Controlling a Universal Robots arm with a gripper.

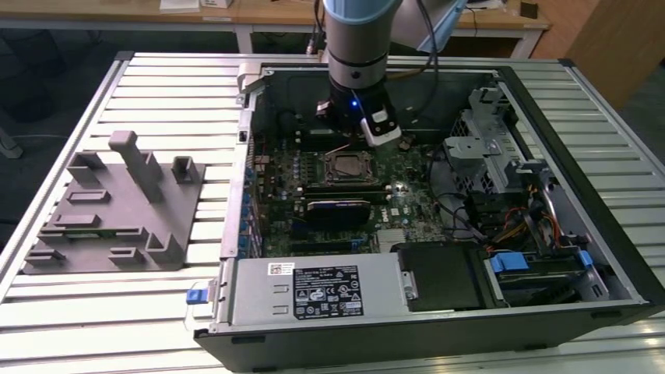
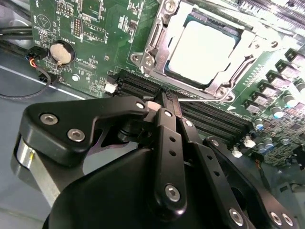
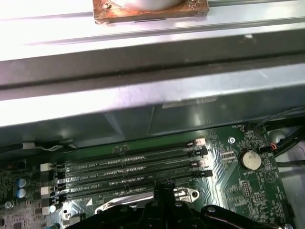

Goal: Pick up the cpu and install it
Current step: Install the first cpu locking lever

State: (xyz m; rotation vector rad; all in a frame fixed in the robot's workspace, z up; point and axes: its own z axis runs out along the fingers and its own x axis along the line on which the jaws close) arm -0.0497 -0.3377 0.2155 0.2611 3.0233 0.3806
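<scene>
Lying seated in the motherboard socket, the cpu [image 2: 202,46] sits just beyond the empty gripper [image 2: 167,99], its fingers together.

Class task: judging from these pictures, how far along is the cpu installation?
Done: the cpu already sits in its socket on the motherboard. In hand: nothing; the tool is shut and empty above the memory slots. Left: the socket's lever does not look latched.

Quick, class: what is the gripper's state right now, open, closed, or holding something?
Gripper: closed, fingertips together, holding nothing, above the memory slots beside the cpu seated in its socket.
</scene>
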